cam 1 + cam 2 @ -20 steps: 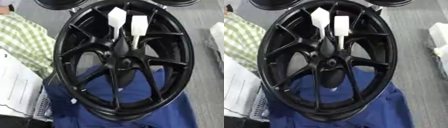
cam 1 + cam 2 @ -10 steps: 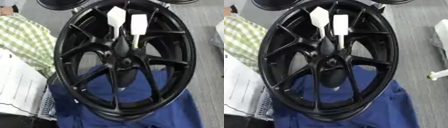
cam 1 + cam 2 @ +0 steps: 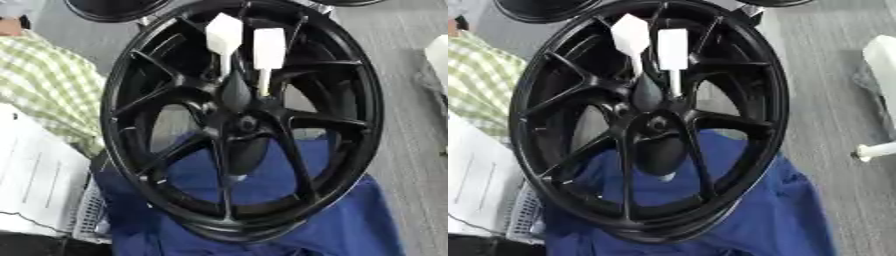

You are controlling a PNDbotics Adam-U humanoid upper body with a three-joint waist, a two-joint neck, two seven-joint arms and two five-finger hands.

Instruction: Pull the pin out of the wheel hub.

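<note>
Left eye view: black wheel hub (image 3: 241, 122) filled most of the frame, standing tilted, its lower rim resting on blue cloth (image 3: 341, 225). Two white pins with flat paddle-like heads stuck out of the centre area: left pin (image 3: 224, 37) at about 12 o'clock from the hub bore, right pin (image 3: 268, 50) just beside it toward 1 o'clock, its thin stem running down to the hub near the centre. Both were seated in the hub, heads close but apart. A green checked fabric (image 3: 48, 92) lay at 9 o'clock, white paper sheets (image 3: 35, 185) at 8 o'clock. Grey surface (image 3: 407, 125) showed at 3 o'clock. Only part of a white robot hand appeared at the right edge, so state of the fingers couldn't be told.

Right eye view: same layout, hub shifted toward the left. A white cylindrical object (image 3: 878, 150) with a dark end reached in from the right edge above the grey surface at 3 o'clock, well apart from the rim. Another white object (image 3: 881, 60) sat at the edge near 2 o'clock. Part of a white robot hand showed here too.
</note>
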